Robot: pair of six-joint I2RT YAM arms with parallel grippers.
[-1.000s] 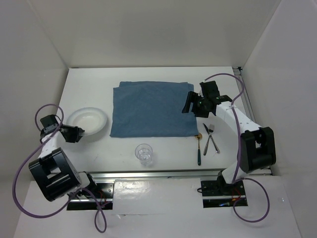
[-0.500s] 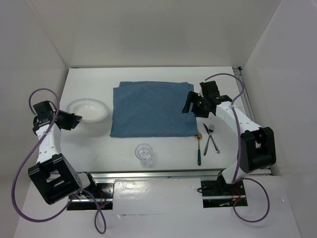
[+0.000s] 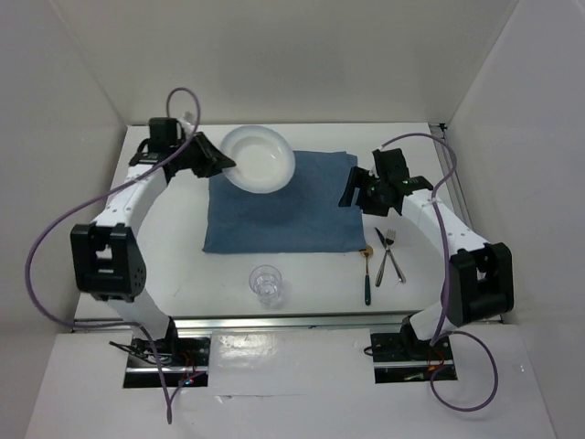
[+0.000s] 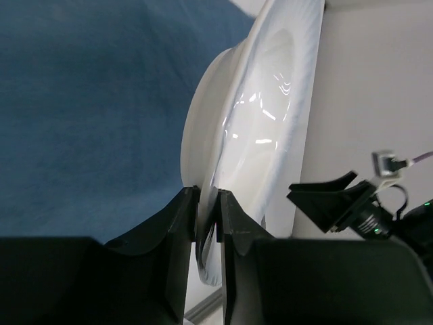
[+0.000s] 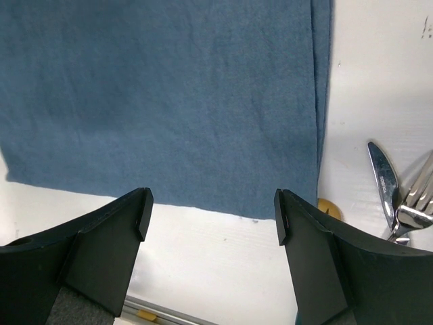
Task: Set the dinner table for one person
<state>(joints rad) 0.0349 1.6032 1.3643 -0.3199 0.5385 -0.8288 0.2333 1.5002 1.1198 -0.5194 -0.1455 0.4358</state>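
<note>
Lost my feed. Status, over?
Left gripper shut on plate, over placemat's far-left corner. Right gripper open, over placemat's right edge. Glass, cutlery on table, off placemat.

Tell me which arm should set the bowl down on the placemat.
Left. Its jaws clamp the rim of the white bowl, held above the far-left corner of the blue placemat. The right arm's jaws stand open and empty over that placemat's right edge, near the cutlery.

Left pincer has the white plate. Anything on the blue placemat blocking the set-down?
Nothing visible. The blue cloth placemat is bare below the round white plate in the left pincer. The open right pincer hovers over its right edge; the clear glass and metal cutlery lie off it.
</note>
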